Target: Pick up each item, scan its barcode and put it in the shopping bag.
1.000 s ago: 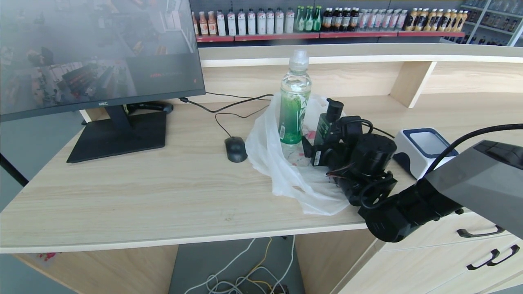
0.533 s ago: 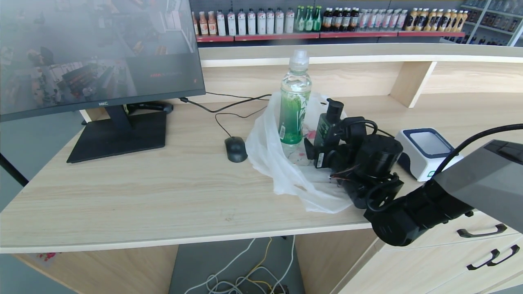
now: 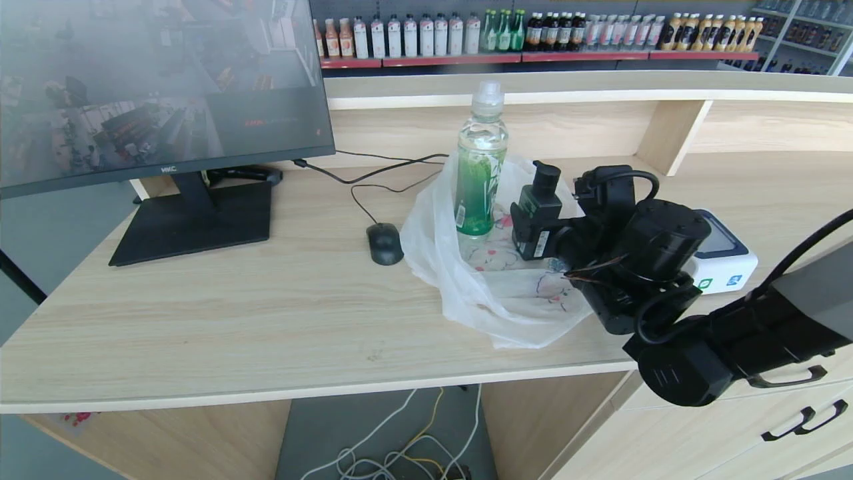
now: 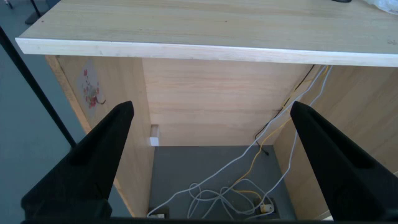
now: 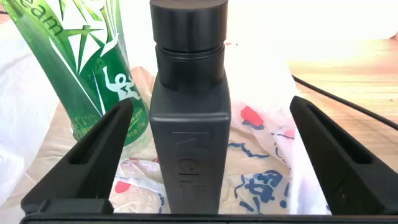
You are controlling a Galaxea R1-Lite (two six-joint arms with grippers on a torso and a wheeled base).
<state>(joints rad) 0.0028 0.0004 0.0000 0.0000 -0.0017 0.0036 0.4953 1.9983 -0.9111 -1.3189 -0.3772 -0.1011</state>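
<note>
A dark bottle (image 3: 535,217) with a black cap stands upright on the white shopping bag (image 3: 506,293), which lies spread on the counter. My right gripper (image 3: 558,233) is level with it and open. In the right wrist view the dark bottle (image 5: 189,130) sits between the fingers (image 5: 93,162), and a gap shows on each side. A clear bottle with a green label (image 3: 480,163) stands on the bag just left of the dark one. The white barcode scanner (image 3: 726,263) is at the right, partly behind my right arm. My left gripper (image 4: 211,106) hangs open in front of the counter's edge.
A monitor (image 3: 160,87) on a black stand fills the back left, with a mouse (image 3: 384,243) and its cable beside the bag. A raised wooden ledge (image 3: 600,87) runs along the back. Drawers (image 3: 786,407) lie under the right end. Cables (image 4: 249,186) hang below the counter.
My right arm has swung up and toward the scanner, now covering more of it. The dark bottle stayed upright and at nearly the same spot on the bag.
</note>
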